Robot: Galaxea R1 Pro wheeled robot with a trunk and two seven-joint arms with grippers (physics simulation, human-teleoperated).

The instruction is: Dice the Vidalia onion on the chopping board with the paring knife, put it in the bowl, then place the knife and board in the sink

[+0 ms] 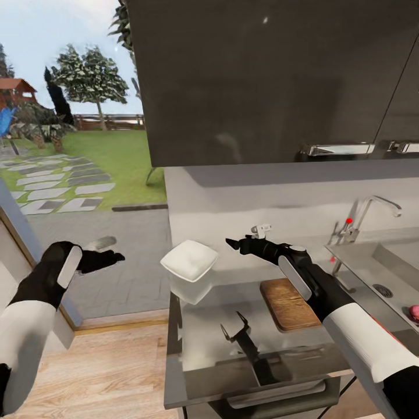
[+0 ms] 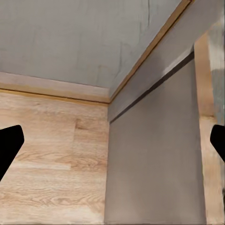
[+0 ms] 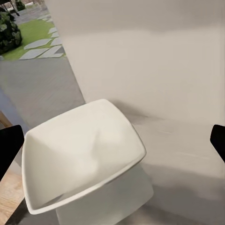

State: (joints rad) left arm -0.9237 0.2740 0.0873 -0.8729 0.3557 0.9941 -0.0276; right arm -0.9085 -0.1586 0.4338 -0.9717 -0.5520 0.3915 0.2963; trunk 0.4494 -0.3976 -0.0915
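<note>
Head view. The right gripper (image 1: 235, 242), jaws apart and holding nothing, reaches out above the grey countertop (image 1: 233, 314) toward the white bowl (image 1: 189, 259), which stands at the counter's far-left corner against the pale backsplash; the bowl is empty. The brown chopping board (image 1: 286, 302) lies on the counter under the right forearm, which hides its right edge. A red strip showing just beside the right sleeve may be the paring knife; this cannot be told for sure. The sink (image 1: 372, 262) is set in the counter at the right, with its chrome tap (image 1: 366, 212) and red-tipped lever behind; a reddish rounded thing (image 1: 415, 313), cut off by the frame edge, lies in the basin. A glossy black upper cabinet (image 1: 262, 75) hangs over the counter and blocks the wall above. The left gripper (image 1: 113, 255) hangs off the counter's left end, over the floor before an opening onto a lawn and trees.

Left wrist view. Two dark fingertips (image 2: 9, 147) stand wide apart at the frame edges, nothing between them; beyond lie light wood floor (image 2: 51, 178) and a grey panel (image 2: 154, 164).

Right wrist view. The fingertips (image 3: 8, 147) are wide apart, and the bowl (image 3: 79, 150) sits between them, apart from both; its hollow is bare and its underside is mirrored in the glossy counter.
</note>
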